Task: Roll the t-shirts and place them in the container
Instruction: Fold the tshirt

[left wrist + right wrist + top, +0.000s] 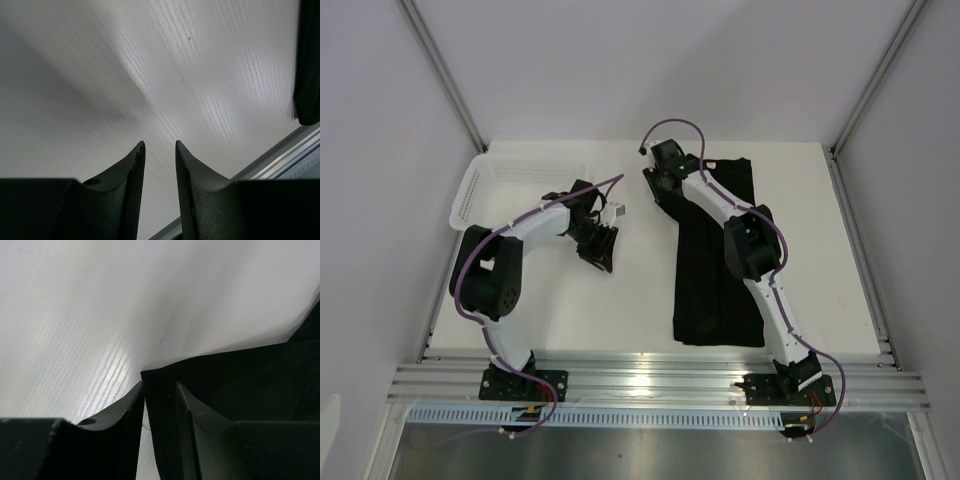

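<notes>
t-shirt point(705, 280): 1, seemingly | basket point(470, 197): 1 | left pincer point(159, 146): 1 | right pincer point(160, 386): 1

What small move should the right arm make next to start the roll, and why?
Probably lower and close the right jaws on the far corner of the t-shirt: they stand open with that edge between them, and the shirt lies as a flat strip, not yet rolled.

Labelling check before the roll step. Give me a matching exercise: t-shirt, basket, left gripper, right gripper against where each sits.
Things:
1. t-shirt
2. basket
3. left gripper
4. right gripper

Places:
A. over bare table
B. far left corner of the table
C. at the t-shirt's far corner
D. lying as a long strip on the table's right side

Pairs: 1-D, 2-B, 3-A, 4-C
</notes>
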